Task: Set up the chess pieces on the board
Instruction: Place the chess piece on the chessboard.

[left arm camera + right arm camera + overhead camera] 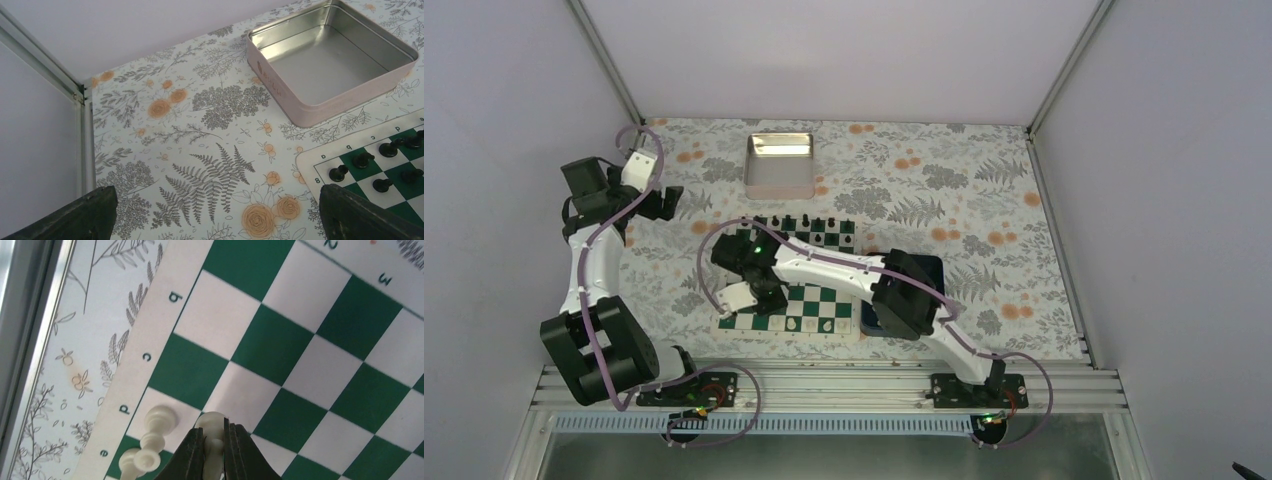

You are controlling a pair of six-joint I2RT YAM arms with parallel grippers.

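The green and white board (819, 300) lies mid-table; its corner shows in the left wrist view (320, 162). Black pieces (809, 224) stand on its far rows. In the right wrist view my right gripper (215, 432) is shut on a cream chess piece (212, 426), held over the board (280, 340) near the d file. Two more cream pieces (159, 422) stand on the d and e squares beside it. My right gripper (759, 290) hovers over the board's near left part. My left gripper (215, 210) (659, 200) is open and empty above the floral cloth, left of the board.
A shiny metal tin (780, 165) stands empty behind the board; it also shows in the left wrist view (330, 60). A dark blue tray (924, 270) lies right of the board, mostly under my right arm. A metal rail (824, 385) runs along the near edge.
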